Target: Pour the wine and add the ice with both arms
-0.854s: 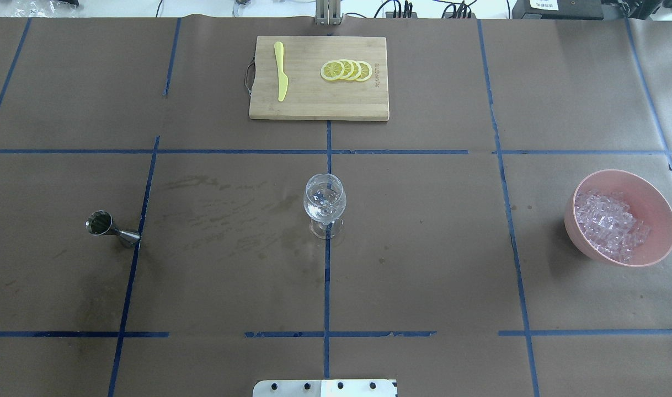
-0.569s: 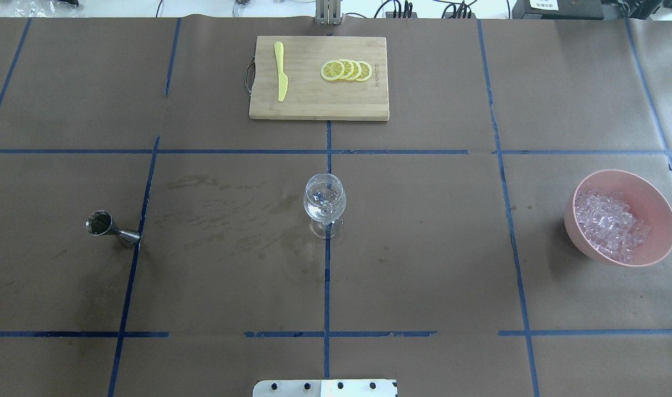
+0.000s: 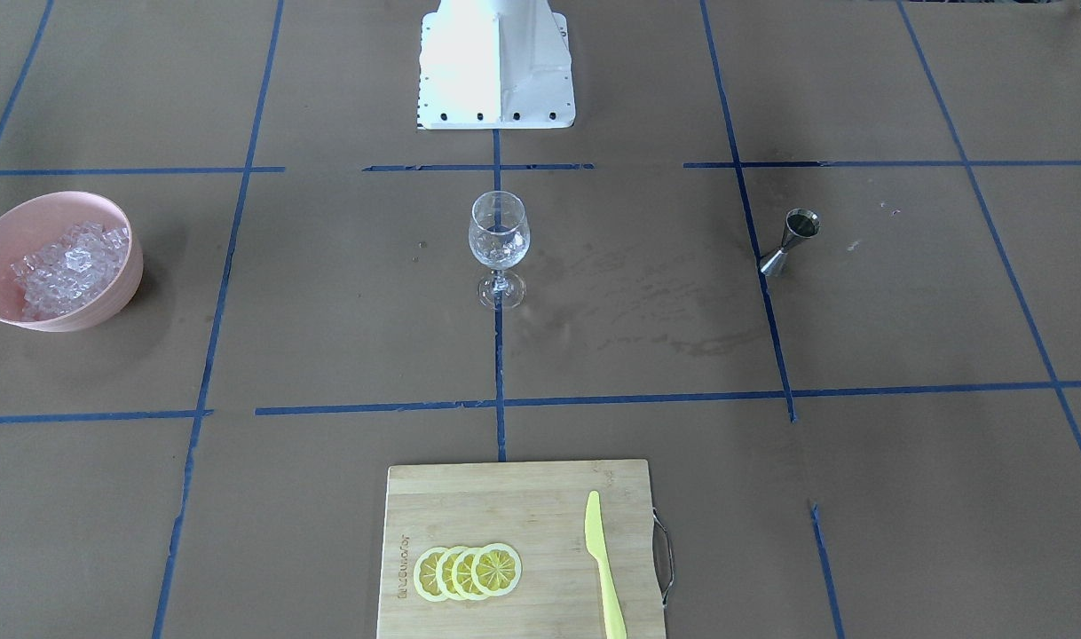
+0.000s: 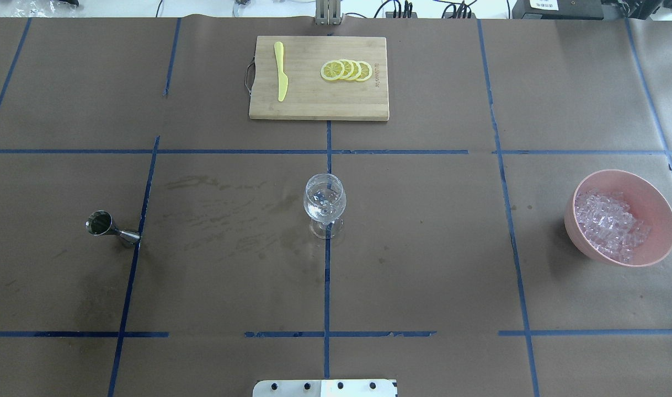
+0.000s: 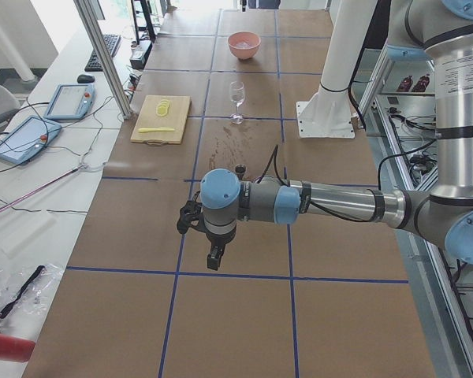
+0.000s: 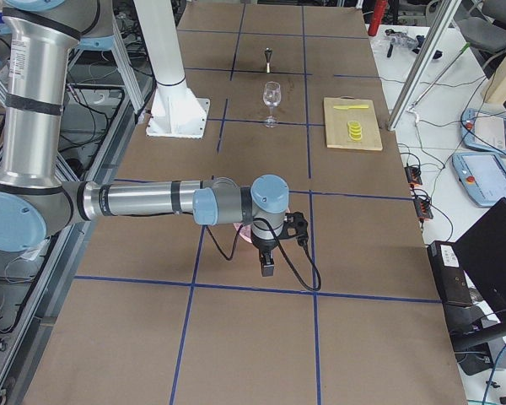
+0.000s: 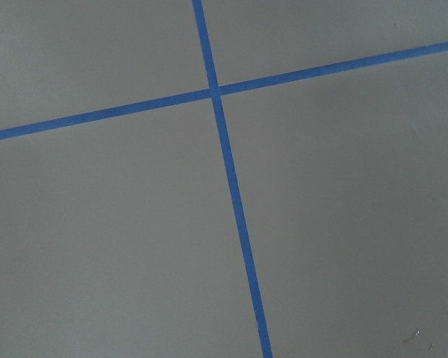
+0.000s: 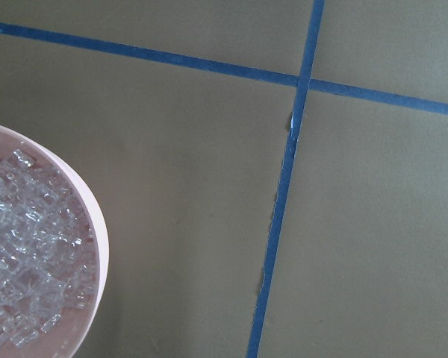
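A clear wine glass stands upright at the table's middle; it also shows in the front view. The ice fills a pink bowl at the right, and shows in the right wrist view. A steel jigger stands at the left. Neither arm shows in the overhead or front view. My left gripper hangs over bare table beyond the jigger. My right gripper hangs near the bowl. I cannot tell whether either is open or shut.
A wooden cutting board lies at the far middle with lemon slices and a yellow knife. The white robot base is at the near edge. Blue tape lines cross the brown table cover.
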Tool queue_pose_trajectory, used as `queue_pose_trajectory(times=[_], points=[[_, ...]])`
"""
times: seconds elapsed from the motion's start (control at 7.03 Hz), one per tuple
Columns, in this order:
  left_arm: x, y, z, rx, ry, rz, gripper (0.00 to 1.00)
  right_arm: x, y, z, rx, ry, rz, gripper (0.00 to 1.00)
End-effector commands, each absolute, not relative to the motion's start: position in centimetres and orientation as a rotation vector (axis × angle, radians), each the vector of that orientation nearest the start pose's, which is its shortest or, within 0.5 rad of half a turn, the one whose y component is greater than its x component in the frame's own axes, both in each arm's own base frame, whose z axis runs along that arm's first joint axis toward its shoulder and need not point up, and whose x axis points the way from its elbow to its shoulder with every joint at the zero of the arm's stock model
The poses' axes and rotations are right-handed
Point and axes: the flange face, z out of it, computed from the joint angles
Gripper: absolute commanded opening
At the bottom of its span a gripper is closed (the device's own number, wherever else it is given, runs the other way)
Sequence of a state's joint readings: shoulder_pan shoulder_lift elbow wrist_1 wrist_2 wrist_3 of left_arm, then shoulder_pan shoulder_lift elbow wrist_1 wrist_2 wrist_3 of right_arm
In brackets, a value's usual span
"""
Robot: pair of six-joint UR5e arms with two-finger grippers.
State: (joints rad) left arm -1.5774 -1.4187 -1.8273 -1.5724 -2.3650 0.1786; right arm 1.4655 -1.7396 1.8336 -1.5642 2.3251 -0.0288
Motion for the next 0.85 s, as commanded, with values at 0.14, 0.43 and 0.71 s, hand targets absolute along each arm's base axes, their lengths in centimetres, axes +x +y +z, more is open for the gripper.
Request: queue_pose_trajectory(times=[0.14,0.43,0.71], points=[[-6.6,-44.6,57.7,0.282,0.769,0.250,1.00,1.6,-47.6,55.7,0.159,-0.753,-0.168,1.00],[-6.0,-45.2,54.8,0.482,0.855,0.342,1.00,1.5,-48.1,54.2,0.169,-0.779,-0.084,1.00],[-6.0,-45.6,53.2,0.625,0.857,0.300,1.00,1.4,-48.3,53.6,0.232,-0.785,-0.110,1.00]])
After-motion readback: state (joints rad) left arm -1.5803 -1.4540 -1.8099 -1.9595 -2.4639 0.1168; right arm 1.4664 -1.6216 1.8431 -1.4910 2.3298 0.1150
